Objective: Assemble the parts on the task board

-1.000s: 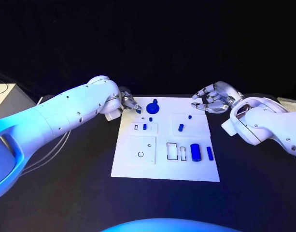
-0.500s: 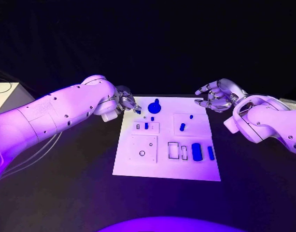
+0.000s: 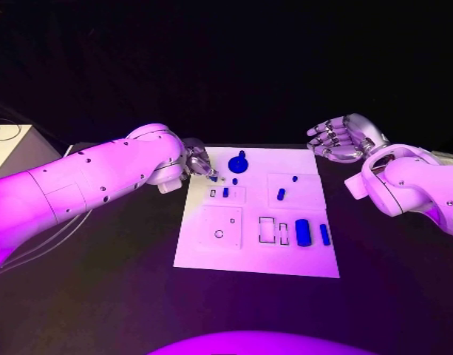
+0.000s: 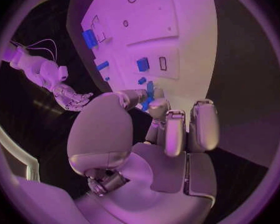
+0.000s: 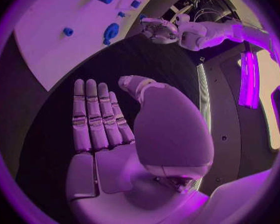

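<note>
Right hand [image 3: 340, 138] lowered beside the board [image 3: 256, 260], fingers apart, empty; left hand [image 3: 197, 160] pinching a small blue part [image 4: 147, 103] at fingertips.

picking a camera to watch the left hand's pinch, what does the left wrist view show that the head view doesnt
Left wrist view alone: a small blue part pinched at the left hand's fingertips, close up.

Head view alone: the whole task board, with the large blue cylinder and bar at its near right.

Both: the left hand at the board's far left corner; the right hand holding nothing.
</note>
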Motion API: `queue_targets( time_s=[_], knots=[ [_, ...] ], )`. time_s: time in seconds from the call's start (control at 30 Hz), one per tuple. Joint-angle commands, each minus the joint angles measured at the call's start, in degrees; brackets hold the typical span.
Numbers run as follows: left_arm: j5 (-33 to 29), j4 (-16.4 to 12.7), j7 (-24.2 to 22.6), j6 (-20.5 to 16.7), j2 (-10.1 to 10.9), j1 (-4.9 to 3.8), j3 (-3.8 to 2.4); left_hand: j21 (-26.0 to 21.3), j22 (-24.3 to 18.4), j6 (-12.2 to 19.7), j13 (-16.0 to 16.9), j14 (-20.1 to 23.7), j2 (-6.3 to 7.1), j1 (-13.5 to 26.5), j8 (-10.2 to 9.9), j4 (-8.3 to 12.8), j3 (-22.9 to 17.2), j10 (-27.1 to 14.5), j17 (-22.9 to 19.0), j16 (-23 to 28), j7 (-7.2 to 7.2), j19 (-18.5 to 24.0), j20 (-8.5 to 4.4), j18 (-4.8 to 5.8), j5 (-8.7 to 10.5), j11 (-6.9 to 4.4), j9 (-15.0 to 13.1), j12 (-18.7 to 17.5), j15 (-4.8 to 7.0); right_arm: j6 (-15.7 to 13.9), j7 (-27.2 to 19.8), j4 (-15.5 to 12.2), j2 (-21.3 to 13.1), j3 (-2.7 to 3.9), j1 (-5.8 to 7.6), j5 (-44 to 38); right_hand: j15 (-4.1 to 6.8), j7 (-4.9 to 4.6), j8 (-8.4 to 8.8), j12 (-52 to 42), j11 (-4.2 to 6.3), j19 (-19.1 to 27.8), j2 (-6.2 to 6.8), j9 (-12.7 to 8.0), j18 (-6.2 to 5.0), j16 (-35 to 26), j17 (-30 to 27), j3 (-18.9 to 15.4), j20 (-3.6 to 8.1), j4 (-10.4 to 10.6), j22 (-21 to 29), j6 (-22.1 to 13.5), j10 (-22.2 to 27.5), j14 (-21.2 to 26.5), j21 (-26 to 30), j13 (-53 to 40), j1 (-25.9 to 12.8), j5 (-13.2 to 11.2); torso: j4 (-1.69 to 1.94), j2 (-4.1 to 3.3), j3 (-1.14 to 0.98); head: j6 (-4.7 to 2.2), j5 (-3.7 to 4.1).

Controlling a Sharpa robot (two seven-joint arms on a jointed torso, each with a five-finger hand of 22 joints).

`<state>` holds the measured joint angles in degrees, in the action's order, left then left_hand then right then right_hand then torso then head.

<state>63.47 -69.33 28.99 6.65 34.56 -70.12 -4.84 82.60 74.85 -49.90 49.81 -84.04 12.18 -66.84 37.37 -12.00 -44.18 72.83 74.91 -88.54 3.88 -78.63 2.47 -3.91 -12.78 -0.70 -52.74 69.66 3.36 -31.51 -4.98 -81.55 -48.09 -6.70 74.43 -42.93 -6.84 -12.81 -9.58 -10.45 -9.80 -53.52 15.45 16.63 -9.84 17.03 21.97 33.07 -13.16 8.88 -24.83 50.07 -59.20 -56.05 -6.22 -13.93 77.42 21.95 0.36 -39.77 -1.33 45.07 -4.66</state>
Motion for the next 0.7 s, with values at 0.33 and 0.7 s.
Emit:
queue_targets(
  time_s=[0.33, 0.7],
  knots=[
    [2.93, -1.33, 0.15, 0.77, -0.07, 0.9, 0.98, 0.29, 0.26, -0.82, 0.38, -5.38, 0.13, 0.8, 0.29, 11.47, -10.65, 0.81, 13.24, -0.48, -0.21, -0.63, -0.05, 0.27, -1.28, -0.05, 0.1, 0.38, 0.6, -3.25, -7.55, 0.79, -0.03, 0.03, 0.05, 8.46, -1.82, -1.79, 1.89, 4.27, -1.21, 1.17, -1.44, -0.68, -0.62, -6.87, -5.56, 0.09, -1.64, -3.74, 8.49, -0.46, 0.71, 1.14, 2.64, 8.64, -1.74, 1.81, -0.08, -0.12, -0.04, 0.49, -0.13],
    [4.41, -1.83, 0.12, 0.99, 0.05, 1.51, 1.24, 0.32, 0.32, -0.93, 0.46, -5.4, 0.19, 0.81, 0.29, 11.56, -10.66, 0.9, 13.3, -0.52, -0.24, -0.67, -0.06, 0.29, -1.55, -0.09, 0.13, 0.42, 0.63, -3.86, -8.87, 1.18, -0.2, 0.03, 0.14, 9.89, -1.95, -1.85, 2.16, 5.36, -1.32, 1.23, -1.73, -0.83, -0.66, -7.93, -6.6, 0.12, -1.8, -4.42, 10.21, -0.18, 0.48, 0.86, 2.59, 9.91, -2.14, 2.76, -0.07, -0.08, -0.05, 0.9, -0.29]
  ],
)
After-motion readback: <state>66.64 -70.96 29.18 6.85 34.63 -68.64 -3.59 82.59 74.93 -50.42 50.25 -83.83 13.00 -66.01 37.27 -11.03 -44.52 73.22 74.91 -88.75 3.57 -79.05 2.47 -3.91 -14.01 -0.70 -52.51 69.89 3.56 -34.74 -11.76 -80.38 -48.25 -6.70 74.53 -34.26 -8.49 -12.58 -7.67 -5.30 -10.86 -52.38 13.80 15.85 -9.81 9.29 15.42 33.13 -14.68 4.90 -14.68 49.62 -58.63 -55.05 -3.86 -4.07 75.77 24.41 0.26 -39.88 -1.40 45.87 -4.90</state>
